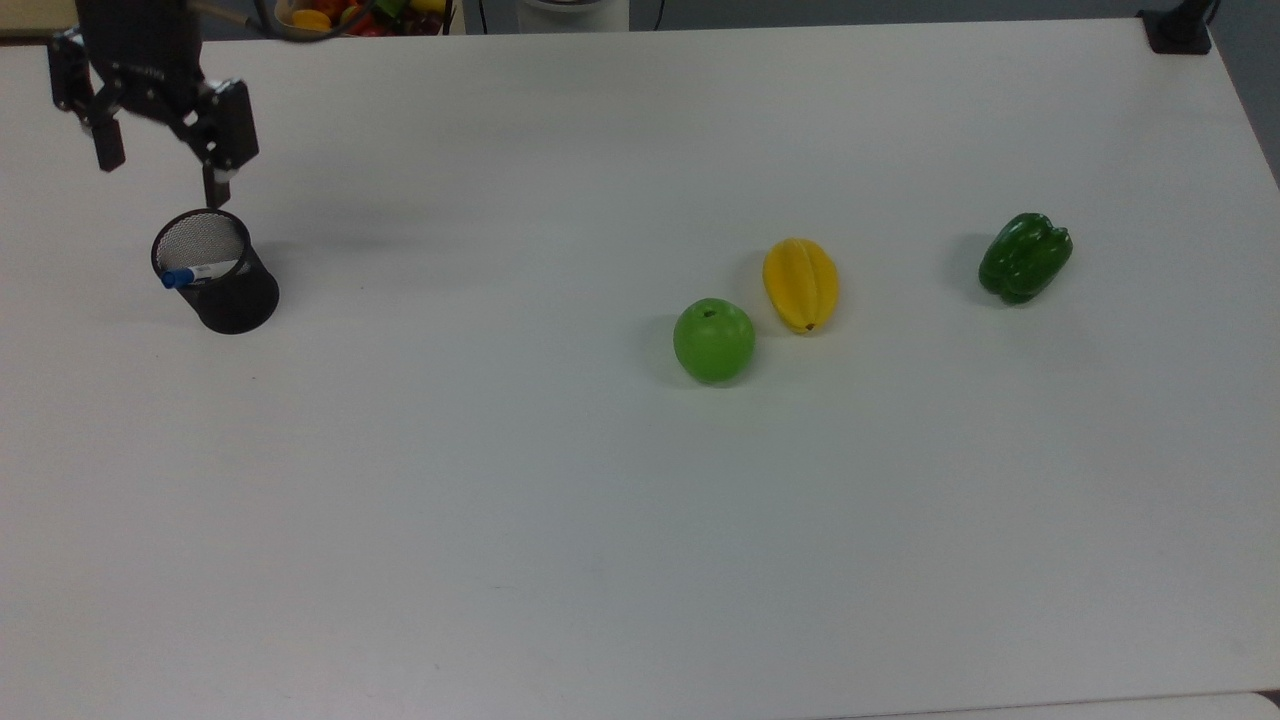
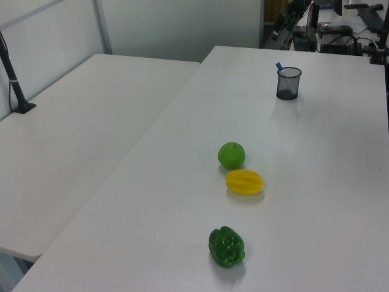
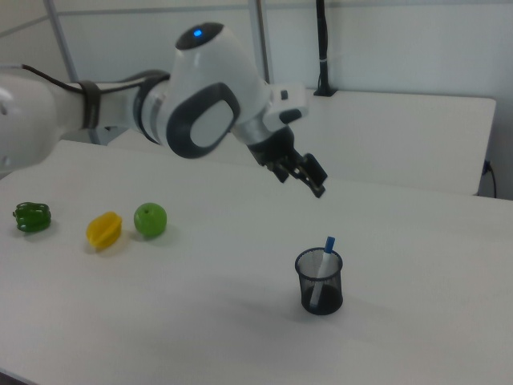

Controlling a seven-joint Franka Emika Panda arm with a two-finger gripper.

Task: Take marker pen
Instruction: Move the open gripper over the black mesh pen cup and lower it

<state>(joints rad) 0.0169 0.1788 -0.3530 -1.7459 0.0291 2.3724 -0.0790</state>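
Note:
The marker pen [image 1: 200, 272] leans inside a black mesh cup [image 1: 218, 272] at the top view's left, its blue cap [image 1: 177, 278] poking over the rim. In the right view the marker pen [image 3: 326, 251] stands tilted in the cup [image 3: 319, 281]; in the left view its blue cap [image 2: 279, 66] rises above the cup [image 2: 289, 83]. My gripper [image 1: 160, 172] hangs open above the table, just beyond the cup, with nothing between its fingers. The right view has the gripper [image 3: 303, 178] above and slightly left of the cup, apart from it.
A green apple [image 1: 714, 340], a yellow star fruit [image 1: 800, 285] and a green pepper [image 1: 1024, 257] lie on the white table [image 1: 600, 520] in the top view's right half. A bin of toy food [image 1: 350, 14] sits past the far edge. A black mount [image 1: 1180, 30] stands at the far right corner.

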